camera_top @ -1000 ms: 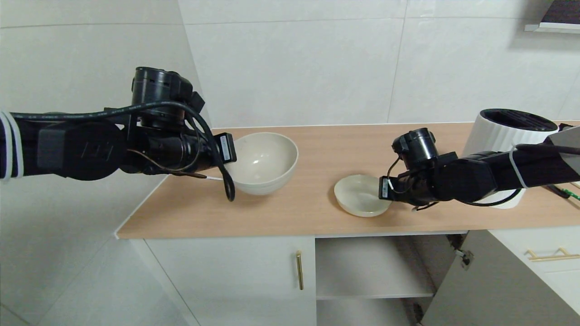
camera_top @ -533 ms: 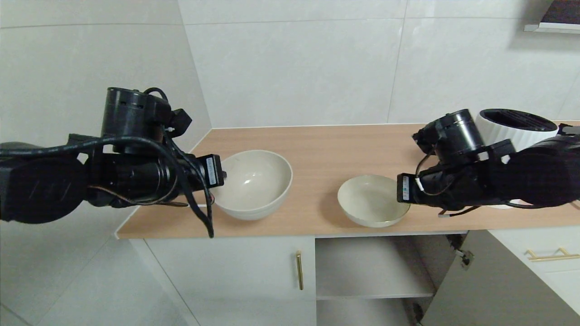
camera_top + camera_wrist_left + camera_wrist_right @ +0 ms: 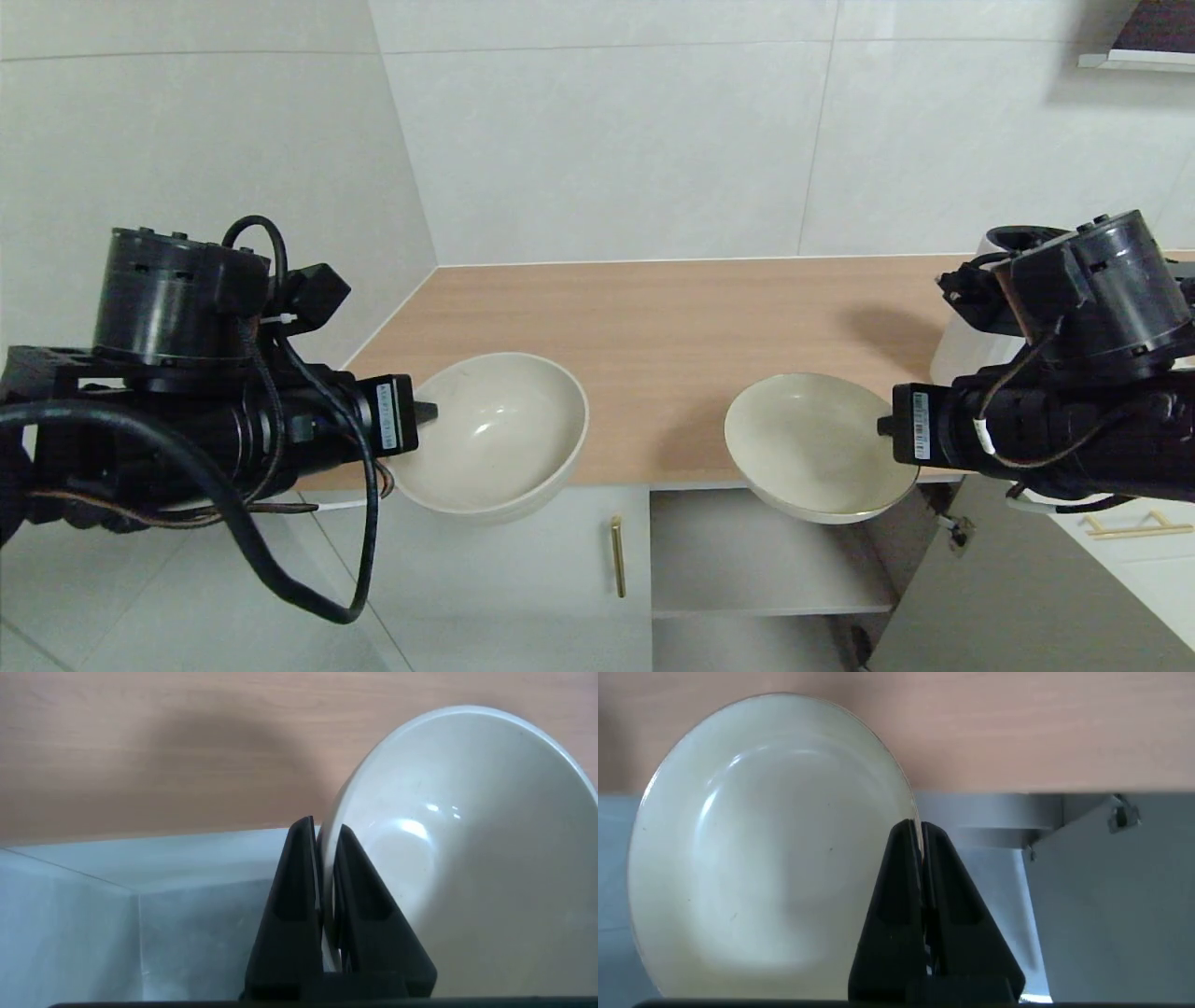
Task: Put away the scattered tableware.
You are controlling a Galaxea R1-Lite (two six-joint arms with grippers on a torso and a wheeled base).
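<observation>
1. I see bright, even light from above; the wall tiles [image 3: 607, 140] look flat and white.
2. Soft shadows lie on the worktop [image 3: 653, 317], darkest near its right end.
3. Small glare spots sit inside the deep bowl [image 3: 495, 439]; the shallow bowl [image 3: 812, 448] has a fainter sheen.
4. In the head view, the tile lines bend toward the edges.
5. In the wrist views, the left gripper [image 3: 323, 835] and right gripper [image 3: 920, 833] are black shapes with almost no detail.

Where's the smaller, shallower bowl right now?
In the head view the shallow bowl is on the robot's right, held by its rim in the right gripper, over the front edge of the countertop and above the open cabinet.
</observation>
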